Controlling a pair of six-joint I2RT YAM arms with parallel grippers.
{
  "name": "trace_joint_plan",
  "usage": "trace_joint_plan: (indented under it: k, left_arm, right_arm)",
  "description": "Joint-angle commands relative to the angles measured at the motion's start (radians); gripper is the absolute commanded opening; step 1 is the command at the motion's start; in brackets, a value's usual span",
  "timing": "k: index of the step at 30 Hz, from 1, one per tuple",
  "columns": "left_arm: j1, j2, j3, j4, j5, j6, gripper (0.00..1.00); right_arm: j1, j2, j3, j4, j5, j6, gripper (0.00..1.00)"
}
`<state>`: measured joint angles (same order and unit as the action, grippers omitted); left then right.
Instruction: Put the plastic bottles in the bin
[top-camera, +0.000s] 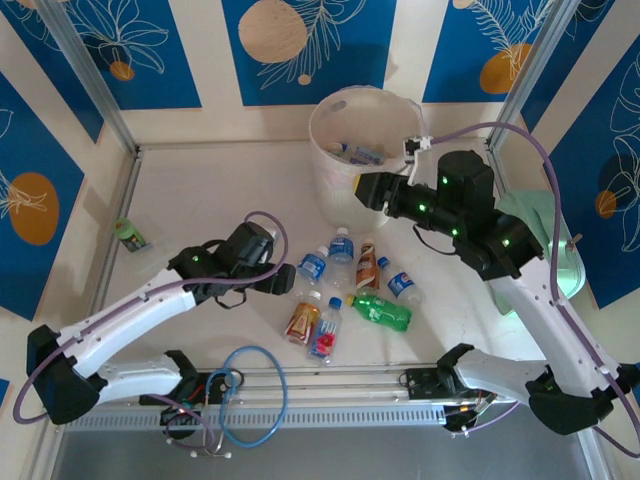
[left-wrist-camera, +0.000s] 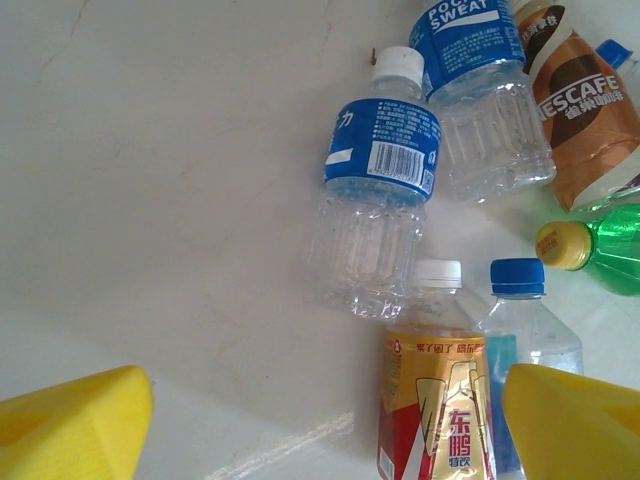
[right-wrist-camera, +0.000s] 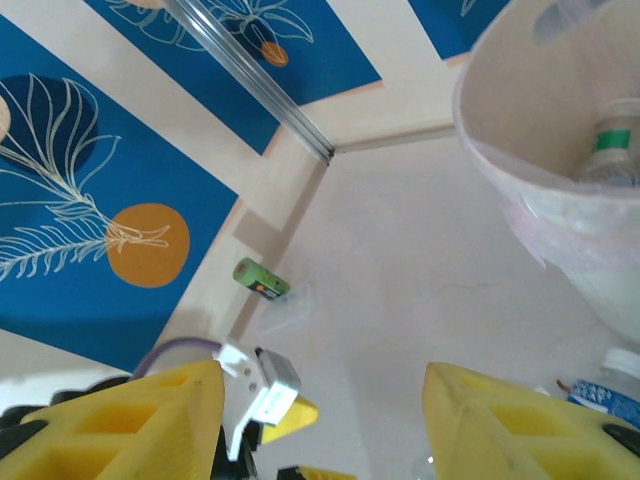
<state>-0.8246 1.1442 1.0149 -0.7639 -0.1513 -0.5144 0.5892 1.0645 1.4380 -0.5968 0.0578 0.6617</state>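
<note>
Several plastic bottles (top-camera: 341, 246) lie in a cluster at the table's middle. My left gripper (top-camera: 285, 278) reaches at them from the left, low over the table. In the left wrist view it (left-wrist-camera: 320, 430) is open, and a gold-and-red labelled bottle (left-wrist-camera: 435, 400) lies between the fingers, close to the right one (left-wrist-camera: 575, 420). A blue-labelled clear bottle (left-wrist-camera: 375, 190) lies just beyond. My right gripper (top-camera: 366, 188) hangs open and empty beside the bin (top-camera: 335, 190), whose liner-covered rim (right-wrist-camera: 500, 150) holds a bottle (right-wrist-camera: 610, 150) inside. A green-capped bottle (top-camera: 128, 235) lies alone by the left wall.
A mint-green box (top-camera: 545, 235) sits behind my right arm at the right wall. Metal frame posts (top-camera: 90, 75) stand at the back corners. A blue cable loop (top-camera: 255, 395) hangs over the front rail. Bare table stretches left of the cluster.
</note>
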Motion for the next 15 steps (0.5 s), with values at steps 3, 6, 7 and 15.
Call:
trace_joint_plan:
  k: [3, 6, 7, 15]
  left_arm:
    - [0.013, 0.035, 0.018, -0.029, 0.054, 0.048, 0.89]
    - [0.016, 0.071, 0.003, -0.014, 0.082, 0.054, 0.88]
    - [0.015, 0.088, -0.002, -0.005, 0.092, 0.053, 0.88]
    - [0.015, 0.269, 0.021, 0.076, 0.202, 0.081, 0.92]
  right_arm:
    - [0.044, -0.046, -0.064, -0.032, 0.08, 0.021, 0.56]
    - [0.058, -0.073, -0.098, -0.038, 0.103, 0.032, 0.56]
    - [0.057, -0.08, -0.107, -0.043, 0.107, 0.035, 0.56]
    - [0.057, -0.117, -0.156, -0.061, 0.129, 0.054, 0.62]
